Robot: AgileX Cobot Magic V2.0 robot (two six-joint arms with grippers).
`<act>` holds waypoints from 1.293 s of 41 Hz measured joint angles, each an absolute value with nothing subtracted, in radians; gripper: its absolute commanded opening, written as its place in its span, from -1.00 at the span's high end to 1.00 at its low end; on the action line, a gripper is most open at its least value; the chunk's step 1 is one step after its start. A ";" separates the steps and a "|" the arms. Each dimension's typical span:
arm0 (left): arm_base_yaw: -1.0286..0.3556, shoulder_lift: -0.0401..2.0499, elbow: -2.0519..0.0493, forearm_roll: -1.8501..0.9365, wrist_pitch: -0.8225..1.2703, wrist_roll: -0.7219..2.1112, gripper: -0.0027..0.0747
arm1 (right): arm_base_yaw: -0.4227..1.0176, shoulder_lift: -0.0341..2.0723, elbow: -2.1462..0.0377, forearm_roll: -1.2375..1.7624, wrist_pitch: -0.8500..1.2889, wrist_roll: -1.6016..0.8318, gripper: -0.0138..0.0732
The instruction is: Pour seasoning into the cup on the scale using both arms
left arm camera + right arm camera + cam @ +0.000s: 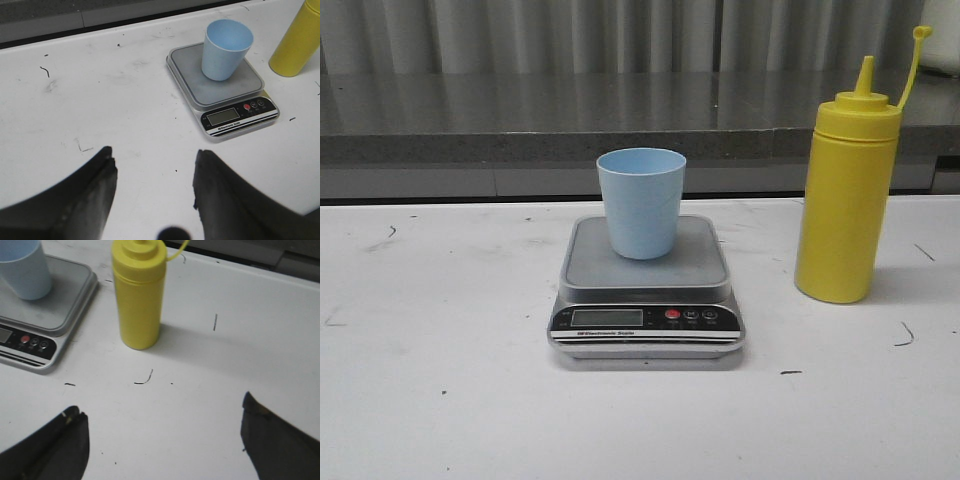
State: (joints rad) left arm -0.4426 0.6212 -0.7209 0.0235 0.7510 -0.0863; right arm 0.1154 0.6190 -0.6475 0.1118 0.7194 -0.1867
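The yellow squeeze bottle (847,195) stands upright on the white tabletop (440,400), its long axis vertical, just to the right of the scale (647,290), on whose platform the pale blue cup (641,202) sits. The right hand (162,440) is spread wide and empty, short of the bottle, which lies ahead of it and toward the scale side. The left hand (152,192), also parted and empty, faces the scale from farther off, so the right arm looks the nearer one for a sideways grasp round the bottle's body.

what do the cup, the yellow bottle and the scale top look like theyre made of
Cup: probably plastic, matte pale blue, thin even rim.
Yellow bottle: likely soft plastic, faint sheen, moulded ridges near the top.
Scale platform: seemingly brushed metal, dull grey; glossy black front panel.
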 measured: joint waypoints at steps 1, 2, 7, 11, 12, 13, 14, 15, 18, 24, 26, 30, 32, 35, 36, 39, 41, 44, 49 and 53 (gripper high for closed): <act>-0.443 0.621 -0.721 0.024 0.751 -0.086 0.01 | 0.132 0.622 -0.650 0.112 0.717 -0.189 -0.82; -0.443 0.621 -0.721 0.024 0.751 -0.087 0.01 | 0.143 0.626 -0.651 0.112 0.717 -0.191 -0.82; -0.443 0.621 -0.721 0.024 0.753 -0.087 0.01 | 0.189 0.679 -0.665 0.115 0.711 -0.195 -0.82; -0.443 0.621 -0.721 0.024 0.753 -0.087 0.01 | 0.202 0.733 -0.669 0.135 0.684 -0.198 -0.82; -0.443 0.621 -0.721 0.024 0.753 -0.087 0.01 | 0.204 0.751 -0.669 0.149 0.671 -0.199 -0.82; -0.443 0.621 -0.721 0.024 0.753 -0.089 0.01 | 0.204 0.765 -0.669 0.165 0.660 -0.199 -0.82; -0.443 0.621 -0.721 0.024 0.753 -0.089 0.01 | 0.206 0.784 -0.669 0.178 0.644 -0.199 -0.82; -0.443 0.621 -0.721 0.024 0.753 -0.089 0.01 | 0.206 0.798 -0.669 0.192 0.630 -0.199 -0.82; -0.443 0.621 -0.721 0.024 0.753 -0.089 0.01 | 0.206 0.845 -0.655 0.242 0.553 -0.203 -0.82; -0.443 0.621 -0.721 0.024 0.753 -0.089 0.01 | 0.206 0.941 -0.571 0.280 0.354 -0.210 -0.82; -0.443 0.621 -0.721 0.024 0.753 -0.089 0.01 | 0.206 0.971 -0.534 0.284 0.275 -0.212 -0.82; -0.443 0.621 -0.721 0.024 0.753 -0.089 0.01 | 0.206 1.032 -0.471 0.289 0.127 -0.212 -0.82; -0.443 0.621 -0.721 0.024 0.753 -0.089 0.01 | 0.212 1.061 -0.452 0.289 0.074 -0.212 -0.82; -0.443 0.621 -0.721 0.024 0.753 -0.089 0.01 | 0.236 1.119 -0.432 0.291 -0.010 -0.212 -0.82; -0.443 0.621 -0.721 0.024 0.753 -0.089 0.01 | 0.245 1.136 -0.429 0.292 -0.030 -0.212 -0.82; -0.443 0.621 -0.721 0.024 0.753 -0.089 0.01 | 0.279 1.204 -0.426 0.293 -0.111 -0.212 -0.82; -0.443 0.621 -0.721 0.024 0.753 -0.089 0.01 | 0.289 1.244 -0.426 0.295 -0.160 -0.212 -0.82; -0.443 0.621 -0.721 0.024 0.753 -0.089 0.01 | 0.296 1.310 -0.426 0.296 -0.248 -0.212 -0.82; -0.443 0.621 -0.721 0.024 0.753 -0.089 0.01 | 0.302 1.411 -0.426 0.297 -0.390 -0.184 -0.82; -0.443 0.621 -0.721 0.024 0.753 -0.089 0.01 | 0.304 1.480 -0.426 0.293 -0.504 -0.127 -0.82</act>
